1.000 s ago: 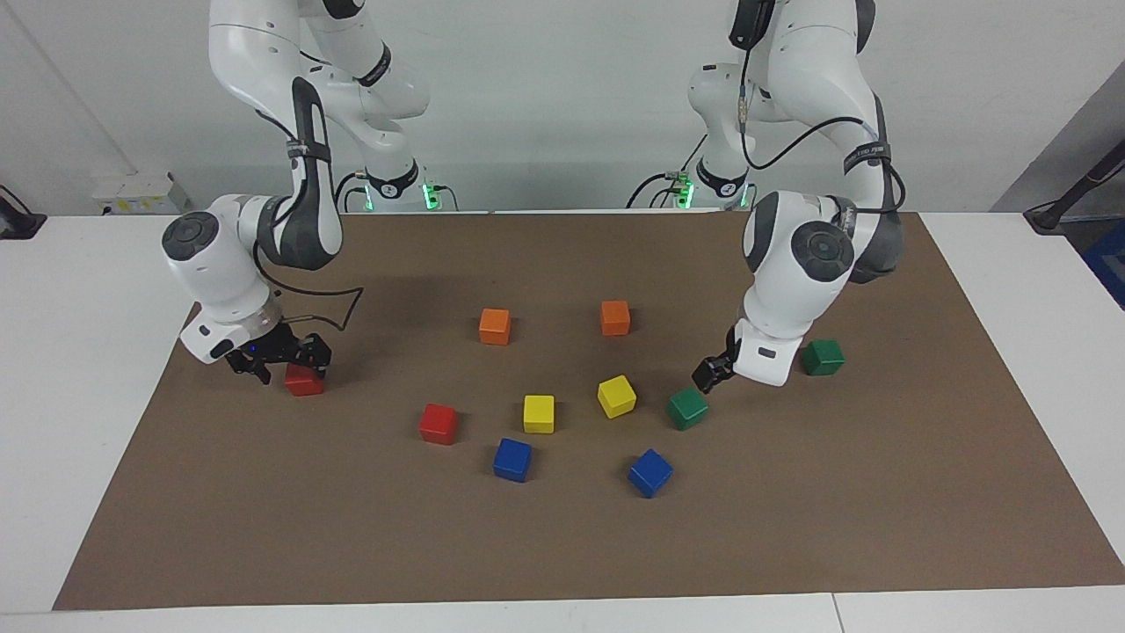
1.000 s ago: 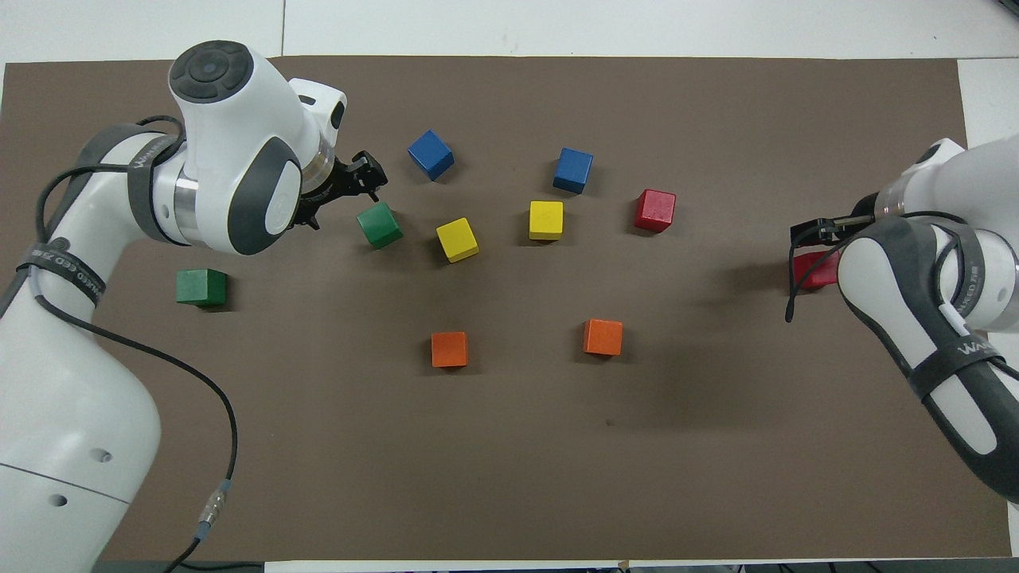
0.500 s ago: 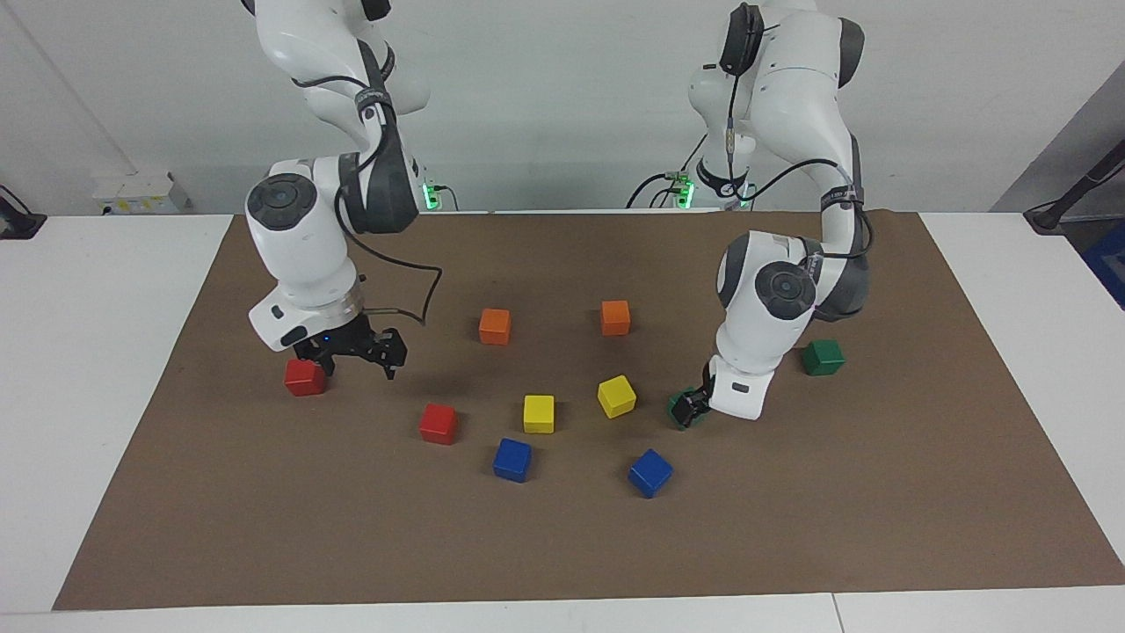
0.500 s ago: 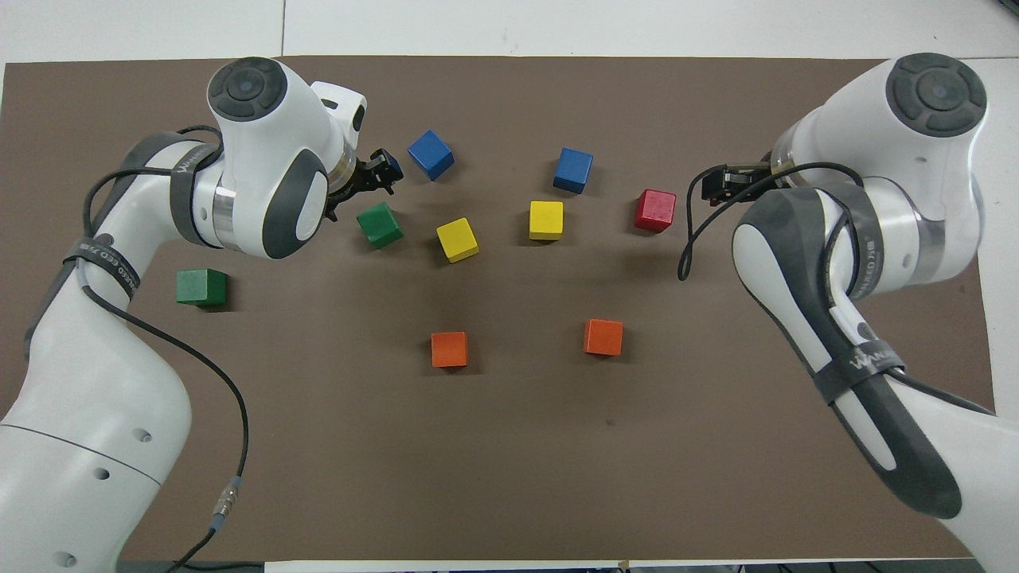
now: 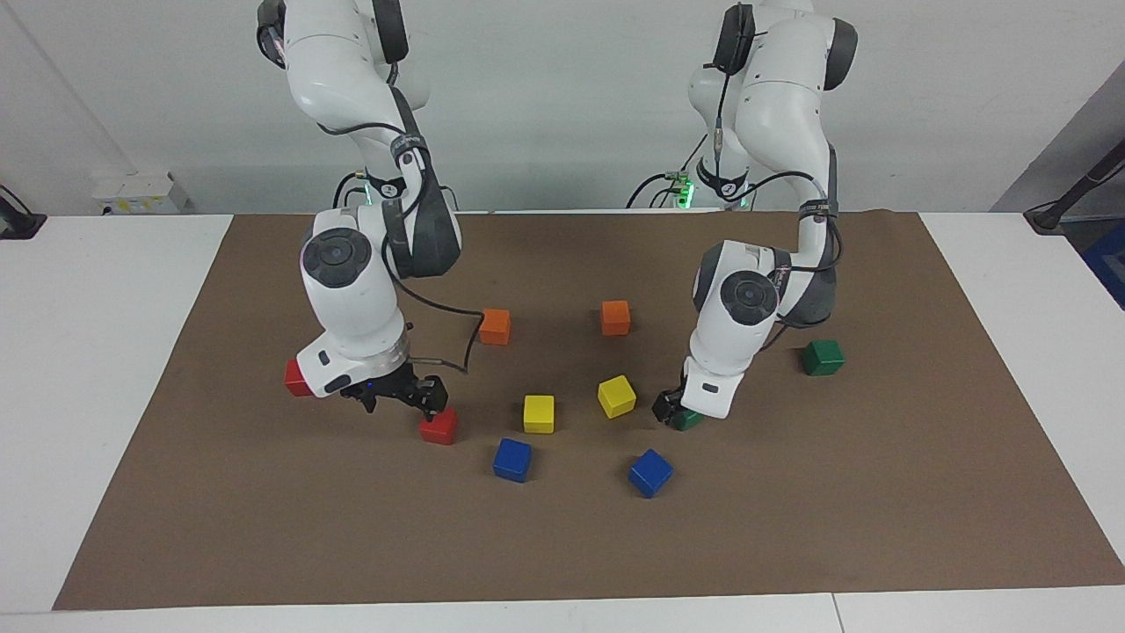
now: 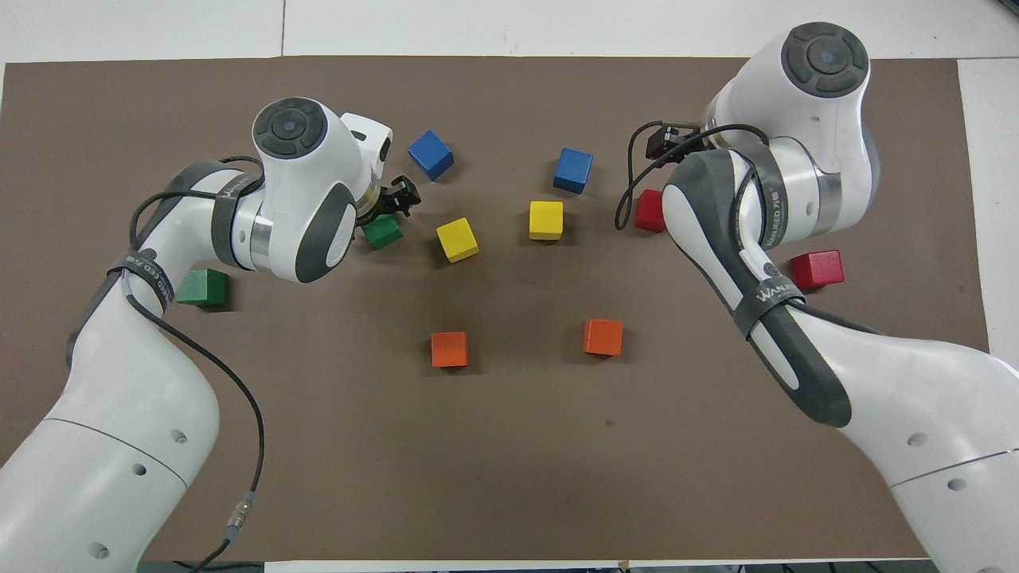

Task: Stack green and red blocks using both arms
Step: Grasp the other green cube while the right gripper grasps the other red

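1. My right pincer (image 5: 397, 400) hangs well above the brown mat, just beside the small glossy bright red cube (image 5: 438, 426) that sits near the middle of the table; its fingers look spread, with nothing between them, and they are not yet around the cube.
2. My left pincer (image 5: 672, 411) is down at the small glossy dark green cube (image 5: 687, 419) beside the yellow cube (image 5: 616, 396). The wrist hides most of it, so I cannot tell whether its fingers are parted or pressing on the cube.
3. The second bright red cube (image 5: 296, 377) rests toward my right arm's end of the table, partly hidden by that wrist in the facing view and plain in the overhead view (image 6: 817, 268), well apart from the first.
4. The second dark green cube (image 5: 823, 357) lies toward my left arm's end, nearer to the robots than the one under my left pincer.
5. I judge these cubes light and rigid, not fragile, but their gloss may make them slippery, so a skewed pinch could twist one out.
6. I would take each by two parallel side faces, at mid-height, with the fingers square to the faces.
7. The green cube at my left pincer sits turned on the mat, so my wrist should match that turn.
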Available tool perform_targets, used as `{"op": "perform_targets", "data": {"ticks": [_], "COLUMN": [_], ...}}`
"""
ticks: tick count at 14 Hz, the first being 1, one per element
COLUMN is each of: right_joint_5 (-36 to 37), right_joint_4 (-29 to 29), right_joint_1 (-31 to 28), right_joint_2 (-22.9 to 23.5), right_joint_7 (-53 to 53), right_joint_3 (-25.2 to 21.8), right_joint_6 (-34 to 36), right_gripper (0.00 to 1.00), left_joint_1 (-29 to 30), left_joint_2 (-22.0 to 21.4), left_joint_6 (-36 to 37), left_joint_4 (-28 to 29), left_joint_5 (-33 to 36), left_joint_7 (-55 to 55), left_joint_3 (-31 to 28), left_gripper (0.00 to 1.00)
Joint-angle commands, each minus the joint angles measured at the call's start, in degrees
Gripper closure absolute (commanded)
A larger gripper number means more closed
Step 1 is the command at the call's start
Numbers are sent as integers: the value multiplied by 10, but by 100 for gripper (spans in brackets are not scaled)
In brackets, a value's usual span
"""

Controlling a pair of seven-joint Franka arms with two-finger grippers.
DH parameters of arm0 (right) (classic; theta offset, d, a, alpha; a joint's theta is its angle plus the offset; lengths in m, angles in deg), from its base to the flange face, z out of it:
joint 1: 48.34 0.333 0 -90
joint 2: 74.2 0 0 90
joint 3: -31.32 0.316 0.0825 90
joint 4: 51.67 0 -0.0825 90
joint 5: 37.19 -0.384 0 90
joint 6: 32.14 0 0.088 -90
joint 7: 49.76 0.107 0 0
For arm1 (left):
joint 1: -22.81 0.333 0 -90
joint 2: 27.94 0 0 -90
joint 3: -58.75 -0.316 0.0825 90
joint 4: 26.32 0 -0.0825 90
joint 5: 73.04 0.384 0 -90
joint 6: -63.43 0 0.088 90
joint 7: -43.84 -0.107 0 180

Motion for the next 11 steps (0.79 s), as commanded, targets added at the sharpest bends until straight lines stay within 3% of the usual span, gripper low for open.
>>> {"op": "perform_targets", "data": {"ticks": [1, 2, 3, 6, 9, 11], "right_joint_5": [-10, -9, -10, -10, -9, -10], "right_joint_4": [20, 20, 18, -10, -81, -113], "right_joint_1": [12, 17, 20, 20, 21, 22], "right_joint_2": [23, 26, 30, 30, 14, 7], "right_joint_7": [32, 42, 47, 45, 40, 33], "right_joint_3": [2, 2, 2, 2, 3, 3], "right_joint_6": [-11, -24, -38, -60, -120, -147], "right_gripper": [0, 0, 0, 0, 0, 0], "left_joint_1": [-6, -6, -6, -9, 0, 12], "left_joint_2": [-24, -25, -25, -29, -30, -60], "left_joint_6": [-20, -11, 1, 46, 120, 135], "left_joint_4": [35, 35, 35, 22, -25, -19], "left_joint_5": [12, 8, 7, 6, 5, 5], "left_joint_7": [11, 17, 17, 21, 15, 8], "left_joint_3": [-6, -6, -6, -6, -7, -6], "left_gripper": [11, 62, 99, 100, 100, 100]}}
